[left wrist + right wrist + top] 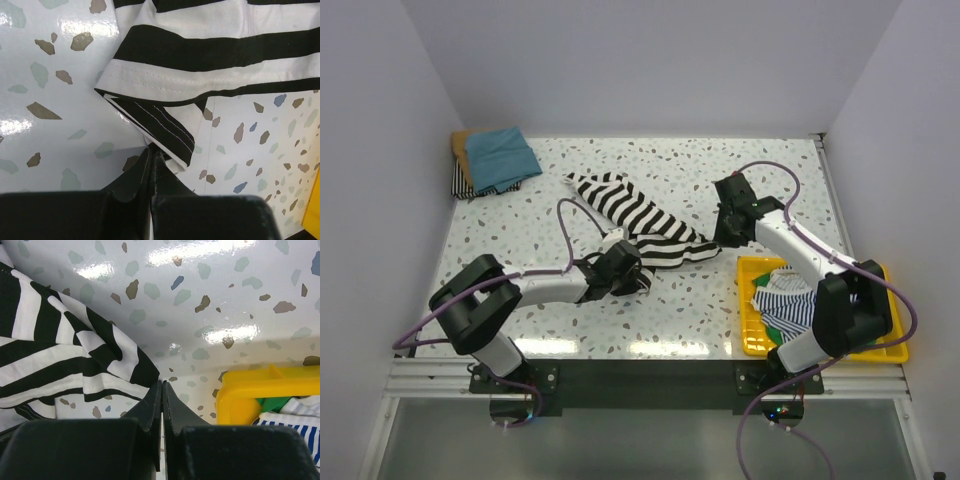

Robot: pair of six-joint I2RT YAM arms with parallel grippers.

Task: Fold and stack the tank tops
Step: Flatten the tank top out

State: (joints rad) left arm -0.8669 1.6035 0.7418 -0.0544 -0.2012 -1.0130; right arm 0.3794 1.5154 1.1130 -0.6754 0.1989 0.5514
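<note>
Pinching striped tank top point(638, 215) at frame centre: left end effector point(151, 155) clenched on hem corner, right end effector point(161, 390) clenched on opposite edge. Risk: shallow grips slipping under tension, cloth bunching on counter point(620, 330).

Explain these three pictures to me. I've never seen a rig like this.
Two robot arms are bolted to the near edge of a speckled table. The wide picture looks down from above and behind them. The other two come from a camera on each wrist, so the dark shapes at the bottom are that arm's own fingers. A black-and-white striped tank top lies spread between the arms. The left gripper and the right gripper each pinch an edge of it, jaws closed. At the back left sits a folded stack with a teal top uppermost. The yellow tray at the right holds more crumpled tops.
</note>
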